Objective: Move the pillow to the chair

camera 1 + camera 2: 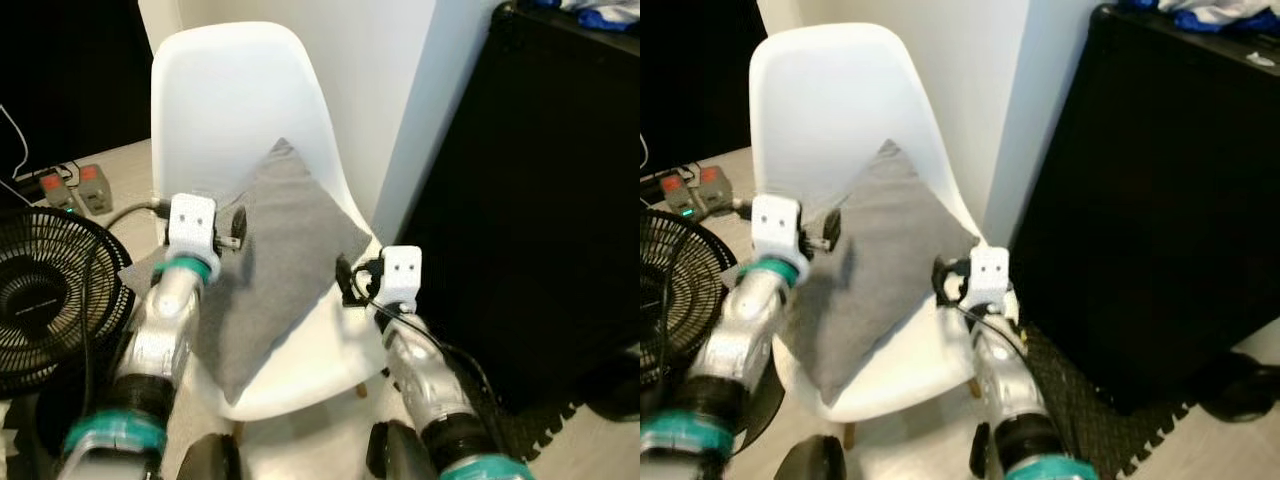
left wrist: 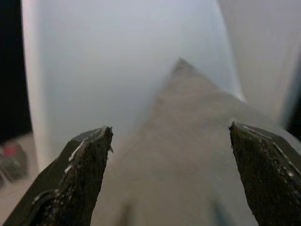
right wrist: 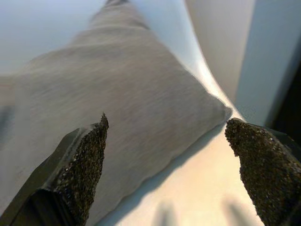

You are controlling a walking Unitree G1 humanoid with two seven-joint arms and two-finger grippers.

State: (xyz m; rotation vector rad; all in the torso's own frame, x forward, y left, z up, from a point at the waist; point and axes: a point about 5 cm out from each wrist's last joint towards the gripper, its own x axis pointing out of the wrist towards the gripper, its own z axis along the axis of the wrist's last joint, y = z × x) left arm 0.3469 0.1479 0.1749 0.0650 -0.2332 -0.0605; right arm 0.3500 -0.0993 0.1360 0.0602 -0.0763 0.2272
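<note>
A grey square pillow [image 1: 270, 270] rests on the seat of a white shell chair [image 1: 230, 90], one corner leaning up against the backrest. My left gripper [image 2: 171, 141] is open just off the pillow's left side, and nothing lies between its fingers [image 2: 84, 174]. My right gripper [image 3: 164, 132] is open too, hovering beside the pillow's right corner over the seat's right edge. Its rough black pads [image 3: 80, 165] stand wide apart and touch nothing. In the left eye view both arms reach in from below, left gripper [image 1: 225, 235] and right gripper [image 1: 350, 280] flanking the pillow.
A black floor fan [image 1: 40, 290] stands close on the left of the chair. A tall black cabinet [image 1: 540, 200] fills the right side, with a white wall corner [image 1: 420, 110] behind the chair. Small orange-topped devices [image 1: 75, 185] and cables lie on the floor at back left.
</note>
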